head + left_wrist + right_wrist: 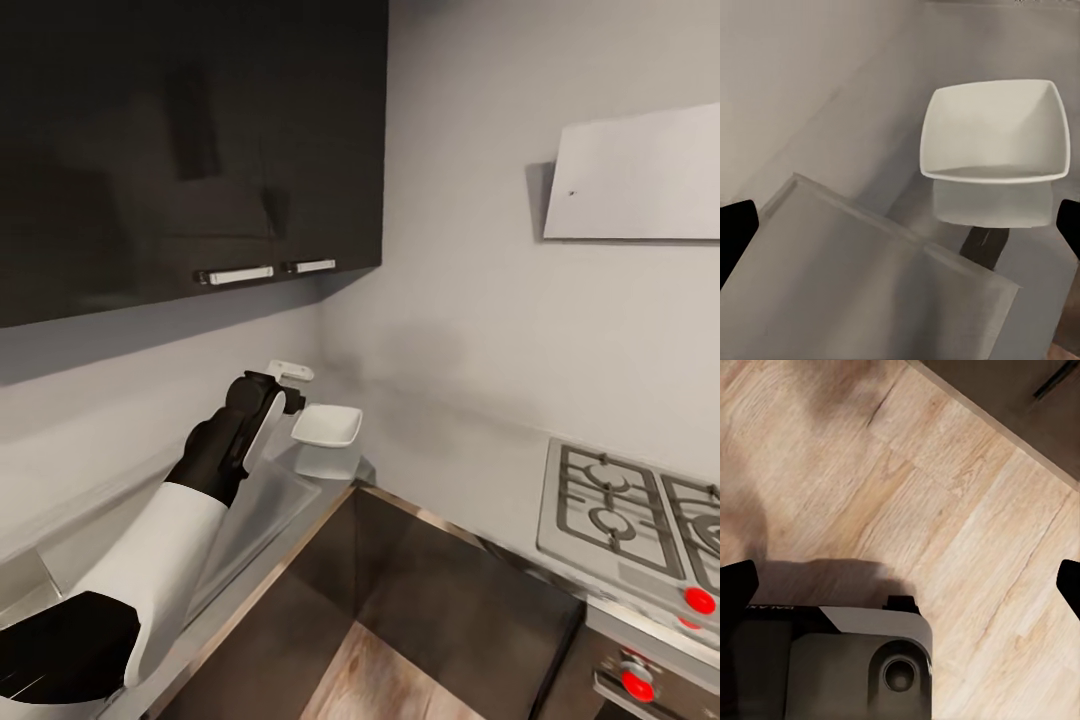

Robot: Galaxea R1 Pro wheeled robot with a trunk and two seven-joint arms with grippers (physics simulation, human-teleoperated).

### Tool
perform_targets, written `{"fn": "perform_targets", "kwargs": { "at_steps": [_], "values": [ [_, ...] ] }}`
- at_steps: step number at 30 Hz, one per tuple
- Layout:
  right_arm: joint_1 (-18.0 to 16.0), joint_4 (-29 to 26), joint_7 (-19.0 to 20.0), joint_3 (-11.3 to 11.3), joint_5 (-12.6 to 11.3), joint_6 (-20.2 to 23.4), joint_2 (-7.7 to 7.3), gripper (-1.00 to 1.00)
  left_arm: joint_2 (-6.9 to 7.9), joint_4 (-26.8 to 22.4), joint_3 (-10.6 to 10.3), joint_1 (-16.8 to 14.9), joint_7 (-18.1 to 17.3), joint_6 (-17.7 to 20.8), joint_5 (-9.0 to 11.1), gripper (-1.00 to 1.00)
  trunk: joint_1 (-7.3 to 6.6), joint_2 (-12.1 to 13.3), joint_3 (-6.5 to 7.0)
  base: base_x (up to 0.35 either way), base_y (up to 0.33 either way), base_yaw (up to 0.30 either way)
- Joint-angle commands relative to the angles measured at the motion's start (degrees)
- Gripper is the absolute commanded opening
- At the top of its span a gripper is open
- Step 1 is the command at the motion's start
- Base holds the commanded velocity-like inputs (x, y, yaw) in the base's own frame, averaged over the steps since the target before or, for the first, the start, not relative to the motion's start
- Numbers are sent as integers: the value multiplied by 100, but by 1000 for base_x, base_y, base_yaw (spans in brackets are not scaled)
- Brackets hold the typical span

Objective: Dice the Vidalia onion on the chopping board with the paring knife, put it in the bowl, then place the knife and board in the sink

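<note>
I have the head camera looking into the corner of the kitchen: dark wall cabinets (pixel 190 150) above, the pale countertop (pixel 440 455) running along the wall, and a gas hob (pixel 630 510) off to the right. My left arm reaches out over the counter toward that corner.

Below it lies the chopping board (pixel 870 277), a flat grey slab, and just beyond its far corner sits the white square bowl (pixel 994 131), which looks empty from the left wrist camera. A short dark object (pixel 984 246) lies on the counter between board and bowl; it may be the paring knife, but I can't be sure. I see no onion or sink, so I judge the task to be at an early stage: fetching, dicing, filling the bowl and clearing up all seem to remain.

The left gripper (pixel 900 225) hovers above the board with its dark fingertips (pixel 735 229) at the frame's opposite edges, spread wide, nothing between them.

The right gripper (pixel 900 585) is likewise wide and holding nothing, pointing down at the wooden floor (pixel 945 472) over the robot's base (pixel 832 667).
</note>
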Motion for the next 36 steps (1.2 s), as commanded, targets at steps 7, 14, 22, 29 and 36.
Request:
{"fn": "perform_targets", "kwargs": {
  "at_steps": [7,14,22,29,36],
  "values": [
    [-2,6,-26,-45,60,-14,1,100,1,39,-9,-2,43,18,42,100,5,-4,-2,252,0,2],
    [-2,6,-26,-45,60,-13,1,100,1,66,-9,-2,43,18,42,100,5,-4,-2,163,0,0],
    [-2,6,-26,-45,60,-13,3,100,1,91,-9,-2,43,-71,42,100,5,-4,-2,14,0,0],
    [-2,6,-26,-45,60,-13,8,100,1,188,-9,-2,43,-88,42,100,5,-4,-2,36,0,0],
    [-2,6,-26,-45,60,-13,10,100,-6,249,-9,-2,43,-95,42,100,5,-4,-2,152,0,0]
  ]
}}
